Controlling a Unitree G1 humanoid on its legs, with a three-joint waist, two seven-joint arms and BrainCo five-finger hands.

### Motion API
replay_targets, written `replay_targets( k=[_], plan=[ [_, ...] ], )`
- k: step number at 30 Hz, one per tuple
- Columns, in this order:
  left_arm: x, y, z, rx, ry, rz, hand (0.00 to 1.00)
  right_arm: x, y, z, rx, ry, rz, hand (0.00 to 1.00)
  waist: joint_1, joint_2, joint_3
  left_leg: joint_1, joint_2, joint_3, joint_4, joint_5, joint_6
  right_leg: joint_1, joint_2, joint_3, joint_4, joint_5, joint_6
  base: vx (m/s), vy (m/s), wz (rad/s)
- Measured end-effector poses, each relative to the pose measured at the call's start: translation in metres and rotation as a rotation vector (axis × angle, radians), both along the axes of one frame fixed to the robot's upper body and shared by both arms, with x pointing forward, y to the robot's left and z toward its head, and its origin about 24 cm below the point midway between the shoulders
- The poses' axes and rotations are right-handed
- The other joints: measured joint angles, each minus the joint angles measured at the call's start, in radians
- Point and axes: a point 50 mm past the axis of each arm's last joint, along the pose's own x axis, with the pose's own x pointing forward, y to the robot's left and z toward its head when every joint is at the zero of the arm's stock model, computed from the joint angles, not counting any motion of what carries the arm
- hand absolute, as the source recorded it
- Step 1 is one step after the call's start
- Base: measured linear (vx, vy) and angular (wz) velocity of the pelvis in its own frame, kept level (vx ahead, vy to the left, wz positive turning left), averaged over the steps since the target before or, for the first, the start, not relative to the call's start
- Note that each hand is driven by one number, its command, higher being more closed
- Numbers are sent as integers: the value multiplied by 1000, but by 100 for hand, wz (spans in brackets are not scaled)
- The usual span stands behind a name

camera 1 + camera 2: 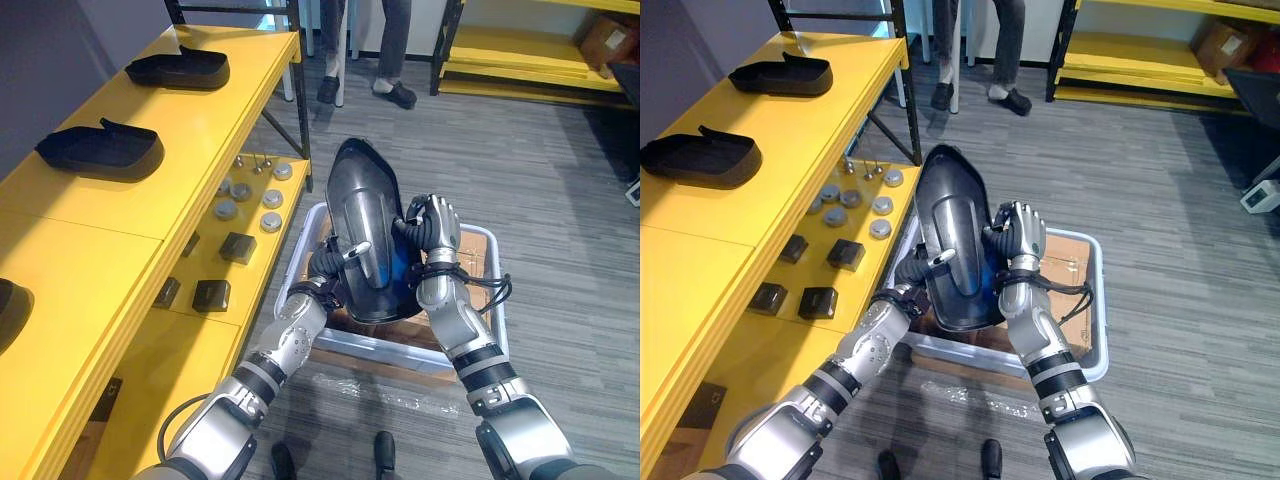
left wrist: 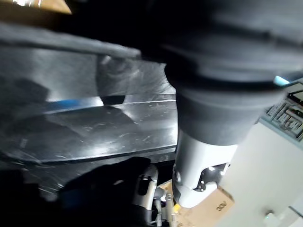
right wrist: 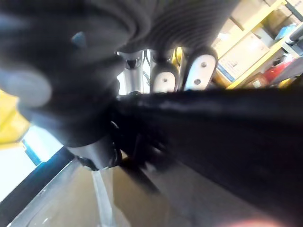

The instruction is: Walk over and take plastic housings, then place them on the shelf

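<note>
A long glossy black plastic housing (image 1: 365,215) stands nearly upright between my two hands, over a white bin (image 1: 400,352). My left hand (image 1: 325,265) is open at its lower left edge, thumb laid across the front face. My right hand (image 1: 437,225) grips the right edge, fingers curled round the rim. The left wrist view has the housing's shiny surface (image 2: 94,123) close up. In the right wrist view my fingers (image 3: 163,80) hook over the housing's dark edge (image 3: 213,123). Three more black housings (image 1: 100,150) (image 1: 180,68) lie on the yellow shelf's top board (image 1: 90,260) to my left.
Under the top board, a lower shelf board carries several round metal parts (image 1: 250,195) and small black blocks (image 1: 212,294). The bin holds cardboard (image 1: 478,262). A person's legs (image 1: 392,50) stand at the back by another yellow rack (image 1: 520,60). Grey floor lies to the right.
</note>
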Motion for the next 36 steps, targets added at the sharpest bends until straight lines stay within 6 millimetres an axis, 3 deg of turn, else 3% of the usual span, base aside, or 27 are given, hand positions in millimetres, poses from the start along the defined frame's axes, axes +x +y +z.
replay_targets(
  k=[1,14,20,28,31,34,36],
  plan=[
    [0,0,0,-9,4,-6,100,0,0,-1,-2,2,1,100,0,0,-8,0,2,0,0,0,0,0,-1,0,0,0,0,-28,39,1],
    [-7,-1,2,97,-71,-49,100,-25,-3,-1,2,-78,30,100,2,-19,-38,8,2,-10,0,0,0,14,-2,-9,-2,1,0,-20,48,2],
    [-34,1,-7,46,-100,-73,100,-56,-3,-6,35,-125,71,100,6,-24,-68,14,-3,-22,3,-1,-1,28,-1,-25,-2,0,1,-10,56,6],
    [-86,23,-6,-12,-196,12,100,-110,13,-4,105,-228,218,100,16,-21,-128,45,-7,-60,-1,-13,-16,81,-3,-63,-8,-24,8,-51,41,13],
    [-96,35,-7,-1,-208,76,100,-115,23,-6,111,-227,276,100,22,-16,-147,45,-4,-64,-1,-13,-16,86,0,-69,-7,-25,7,-73,15,10],
    [-104,44,-4,46,-243,144,100,-117,30,-7,146,-215,326,100,48,-2,-157,35,-7,-106,0,-12,-18,105,0,-111,-4,-27,6,-44,-2,47],
    [-104,48,-2,118,-283,198,100,-112,32,-13,170,-190,342,100,54,12,-166,-7,-6,-157,17,-12,-17,139,-5,-229,-2,-43,10,-25,-26,132]
  ],
)
